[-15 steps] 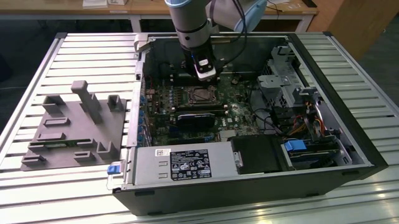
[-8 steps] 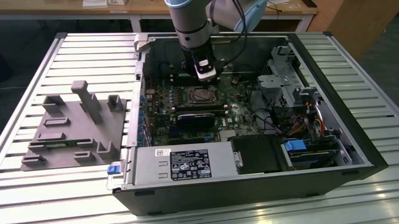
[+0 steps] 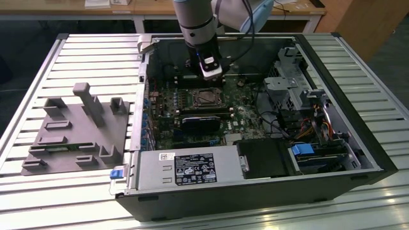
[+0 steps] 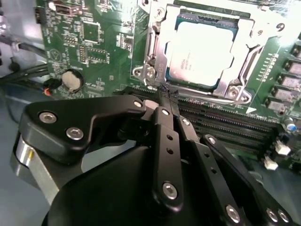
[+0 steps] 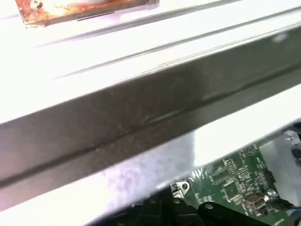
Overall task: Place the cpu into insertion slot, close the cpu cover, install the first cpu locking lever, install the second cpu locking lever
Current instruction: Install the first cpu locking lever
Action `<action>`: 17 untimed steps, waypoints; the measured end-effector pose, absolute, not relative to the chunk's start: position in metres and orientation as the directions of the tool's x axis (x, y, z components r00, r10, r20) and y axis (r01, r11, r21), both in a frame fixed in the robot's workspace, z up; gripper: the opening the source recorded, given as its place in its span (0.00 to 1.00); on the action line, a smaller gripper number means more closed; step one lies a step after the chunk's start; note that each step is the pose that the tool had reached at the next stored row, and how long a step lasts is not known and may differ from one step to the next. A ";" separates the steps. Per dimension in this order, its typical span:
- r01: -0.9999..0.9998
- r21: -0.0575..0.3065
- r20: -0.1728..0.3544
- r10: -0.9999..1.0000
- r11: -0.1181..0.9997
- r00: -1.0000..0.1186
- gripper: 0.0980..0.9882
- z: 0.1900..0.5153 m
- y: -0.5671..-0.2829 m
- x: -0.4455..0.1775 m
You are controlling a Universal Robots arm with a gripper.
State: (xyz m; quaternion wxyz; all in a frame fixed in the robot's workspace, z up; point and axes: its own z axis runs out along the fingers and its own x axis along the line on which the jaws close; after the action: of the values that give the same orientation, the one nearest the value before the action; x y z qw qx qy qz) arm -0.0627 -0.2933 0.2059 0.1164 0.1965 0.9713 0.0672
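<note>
cpu (image 4: 200, 52) sits flat in the insertion slot (image 4: 157, 56), cpu cover (image 4: 249, 44) down over its edges, pale face showing through the window. By the look of it: light, stiff, thin, fragile underneath, slick on top. Edges are the only sane place to hold it, and the frame now covers those. The cover itself is thin sheet metal, springy; press it at the rim, not the window.

Count: one cpu, one slot, one cover. Levers along the socket sides: can't count reliably.

In the second wrist view the gripper (image 4: 165, 96) has its fingers (image 4: 162, 110) clenched together, holding nothing, tips just at 6 o'clock of the socket, near the frame edge. In the exterior view the gripper (image 3: 210, 72) hangs at 12 o'clock of the slot (image 3: 206, 97), inside the open pc case (image 3: 357, 143) on the slatted table (image 3: 83, 52).
</note>
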 end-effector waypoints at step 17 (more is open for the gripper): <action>0.369 0.166 -0.185 0.397 0.914 -0.899 0.00 0.228 -0.293 -0.062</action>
State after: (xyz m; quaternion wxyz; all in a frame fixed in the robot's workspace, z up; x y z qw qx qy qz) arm -0.0623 -0.2933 0.2275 0.1082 0.1969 0.9724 0.0635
